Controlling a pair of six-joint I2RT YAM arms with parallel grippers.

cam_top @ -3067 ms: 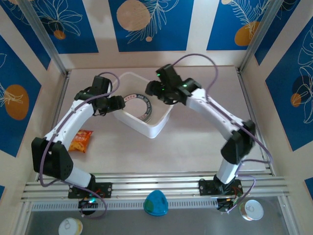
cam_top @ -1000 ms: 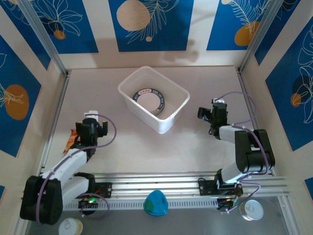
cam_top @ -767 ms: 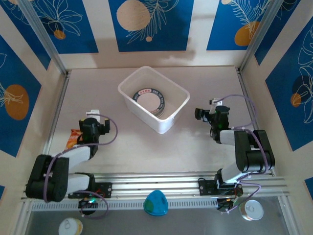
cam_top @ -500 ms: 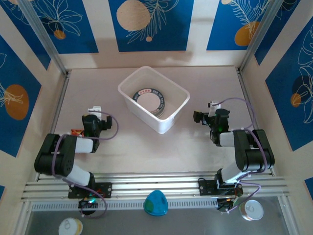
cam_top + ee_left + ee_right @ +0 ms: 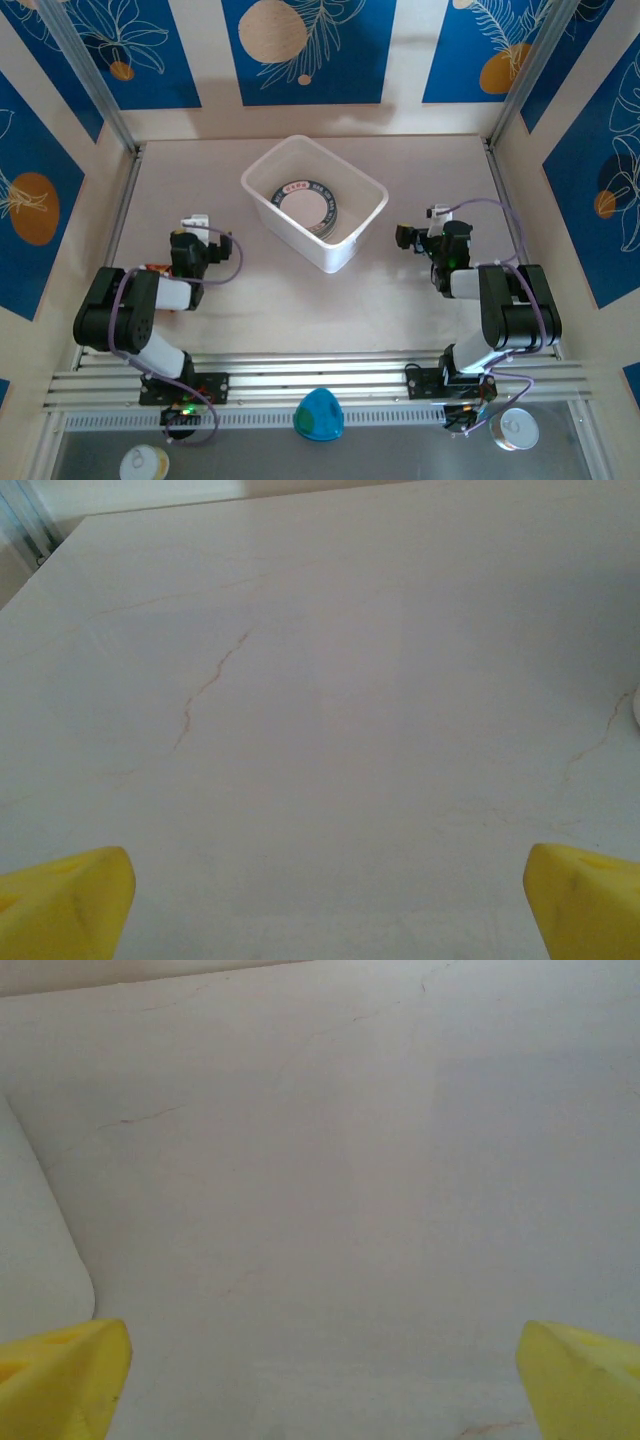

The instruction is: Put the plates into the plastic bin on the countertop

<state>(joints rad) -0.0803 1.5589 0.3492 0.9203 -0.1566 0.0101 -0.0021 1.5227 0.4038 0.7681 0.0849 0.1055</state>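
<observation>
From where I sit, the job looks all but done. The plastic bin (image 5: 283,232) stands toward the back middle of the counter (image 5: 300,320), and the plates (image 5: 305,203) lie stacked inside it, a dark green patterned rim on top. From overhead I cannot count the stack, so I can't swear all nine are in there. Still, I see no plate anywhere on the bare counter, and neither arm carries one.

Both arms sit folded low near their bases, well apart from the bin on either side. The left tool (image 5: 325,900) is released: its yellow fingertips (image 5: 65,895) stand wide at the two lower corners of the wrist view, with only pale veined counter between them. The right tool (image 5: 320,1380) is released and empty too, and a rounded white corner of the bin shows at the left edge of that wrist view.

The only loose item I can pick out on the work surface is an orange packet (image 5: 155,268) peeking from under the left arm, and it is no part of this task.

My judgement is that nothing is left to pick up. Unless a plate is hidden under an arm, the arms are parked and the task stands complete.
</observation>
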